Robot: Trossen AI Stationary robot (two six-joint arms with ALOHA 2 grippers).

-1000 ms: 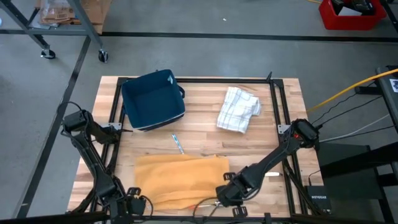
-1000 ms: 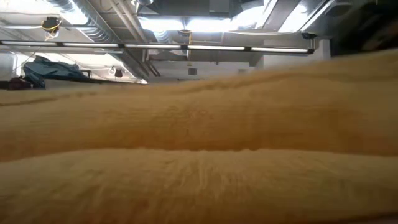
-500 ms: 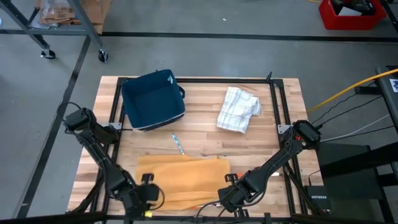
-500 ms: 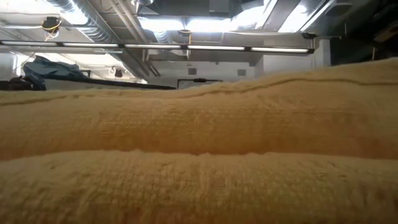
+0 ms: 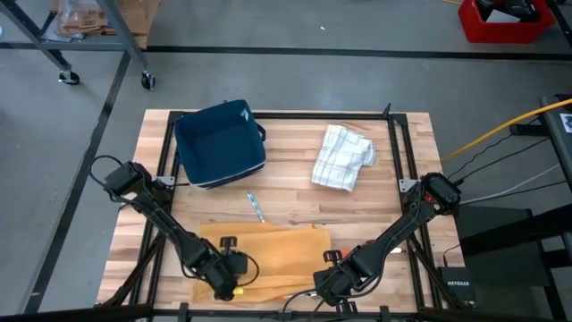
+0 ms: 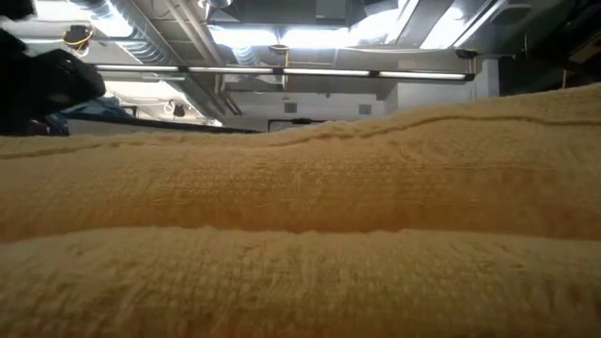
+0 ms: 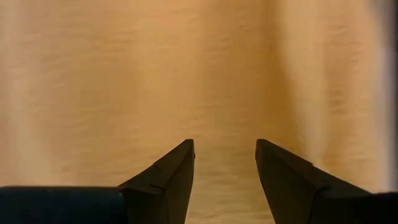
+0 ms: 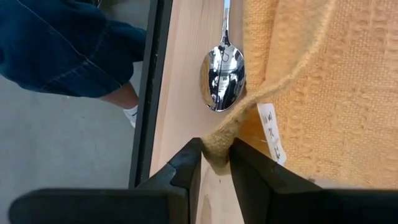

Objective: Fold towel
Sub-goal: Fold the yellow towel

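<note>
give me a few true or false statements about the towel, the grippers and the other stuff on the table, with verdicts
1. The right gripper pinches a corner of the yellow towel. True.
2. The left gripper is shut on the towel. False: it is open above the cloth.
3. A spoon lies beside the towel's edge. True.
4. The blue bin sits on the yellow towel. False: it stands apart, farther back on the table.
5. The checked cloth is spread flat. False: it lies folded.
</note>
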